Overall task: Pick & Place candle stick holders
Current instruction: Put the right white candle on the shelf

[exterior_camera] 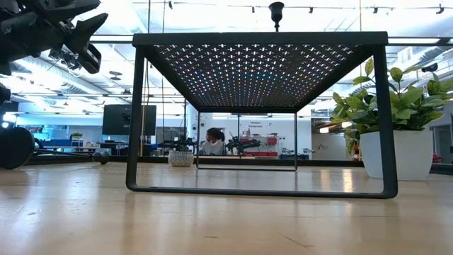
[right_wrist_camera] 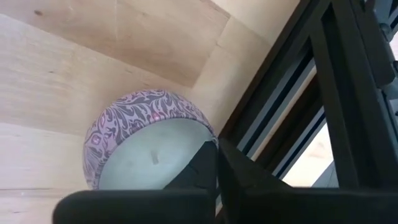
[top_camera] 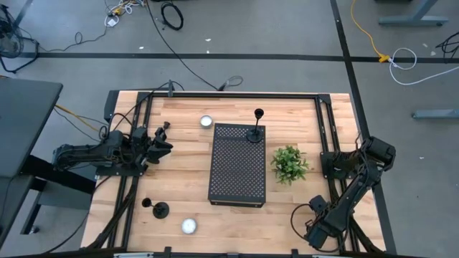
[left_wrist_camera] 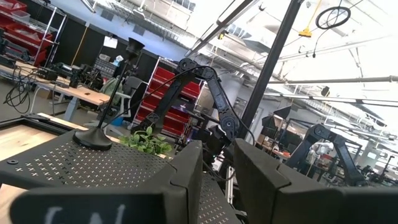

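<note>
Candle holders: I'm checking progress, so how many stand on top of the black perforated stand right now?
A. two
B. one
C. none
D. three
B: the high view shows a single holder on the stand near its far right corner, while another holder sits on the table on the left.

Your pale wooden surface, non-task items only.
You have a black perforated metal stand at centre, a green leafy potted plant just beside it, and three small round candle tins.
</note>
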Robot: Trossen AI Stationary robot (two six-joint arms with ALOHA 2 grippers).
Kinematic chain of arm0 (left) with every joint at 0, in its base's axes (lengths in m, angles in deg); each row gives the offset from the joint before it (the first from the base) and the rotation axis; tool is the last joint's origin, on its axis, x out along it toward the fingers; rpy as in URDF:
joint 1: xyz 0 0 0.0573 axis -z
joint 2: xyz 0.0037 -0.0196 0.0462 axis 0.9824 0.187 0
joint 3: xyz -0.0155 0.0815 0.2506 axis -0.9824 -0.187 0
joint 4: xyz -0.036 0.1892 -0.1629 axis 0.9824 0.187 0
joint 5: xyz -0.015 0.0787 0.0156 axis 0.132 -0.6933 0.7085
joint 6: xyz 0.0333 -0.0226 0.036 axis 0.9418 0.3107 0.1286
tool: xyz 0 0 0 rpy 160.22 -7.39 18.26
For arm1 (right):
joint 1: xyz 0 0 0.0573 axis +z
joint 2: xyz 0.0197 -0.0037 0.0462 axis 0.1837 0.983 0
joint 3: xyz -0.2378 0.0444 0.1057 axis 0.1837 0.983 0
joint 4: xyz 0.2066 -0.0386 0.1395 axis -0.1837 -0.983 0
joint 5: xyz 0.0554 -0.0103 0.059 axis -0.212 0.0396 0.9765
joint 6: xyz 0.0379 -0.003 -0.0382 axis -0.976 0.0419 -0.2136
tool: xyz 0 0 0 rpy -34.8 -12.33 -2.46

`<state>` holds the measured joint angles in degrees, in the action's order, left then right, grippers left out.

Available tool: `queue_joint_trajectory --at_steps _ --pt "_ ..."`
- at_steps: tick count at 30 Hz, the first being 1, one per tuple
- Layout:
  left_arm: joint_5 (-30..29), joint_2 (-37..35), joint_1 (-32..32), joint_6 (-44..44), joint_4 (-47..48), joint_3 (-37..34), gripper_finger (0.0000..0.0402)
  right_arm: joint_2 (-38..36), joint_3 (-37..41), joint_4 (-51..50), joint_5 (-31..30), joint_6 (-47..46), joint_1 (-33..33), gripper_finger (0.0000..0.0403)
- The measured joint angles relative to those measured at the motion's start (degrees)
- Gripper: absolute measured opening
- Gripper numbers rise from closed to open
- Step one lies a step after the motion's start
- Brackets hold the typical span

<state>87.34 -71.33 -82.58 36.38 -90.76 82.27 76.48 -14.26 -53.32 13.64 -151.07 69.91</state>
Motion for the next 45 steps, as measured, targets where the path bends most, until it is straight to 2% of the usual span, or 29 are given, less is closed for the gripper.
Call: queue_joint_trajectory --at_steps 10,28,32,41,45 --pt "-0.02 0.0 0.0 0.0 0.0 0.0 0.0094 -0.62 0.0 0.69 0.48 1.11 -0.96 0.0001" --pt "-0.01 0.0 0.0 -0.04 0.0 0.01 0.0094 -12.38 -1.35 -8.15 -6.64 9.17 -7.86 0.0" --pt "0.0 0.0 0.0 -0.04 0.0 0.01 0.0094 -13.7 -5.49 -12.3 -9.95 13.69 -10.28 0.0" --pt "-0.02 0.0 0.0 -0.04 0.0 -0.01 0.0094 -13.72 -22.23 -29.18 -20.04 25.72 -18.25 0.0" --pt "-0.02 0.0 0.0 -0.04 0.0 0.02 0.0094 -13.04 -27.08 -29.1 -23.58 33.46 -22.84 0.0"
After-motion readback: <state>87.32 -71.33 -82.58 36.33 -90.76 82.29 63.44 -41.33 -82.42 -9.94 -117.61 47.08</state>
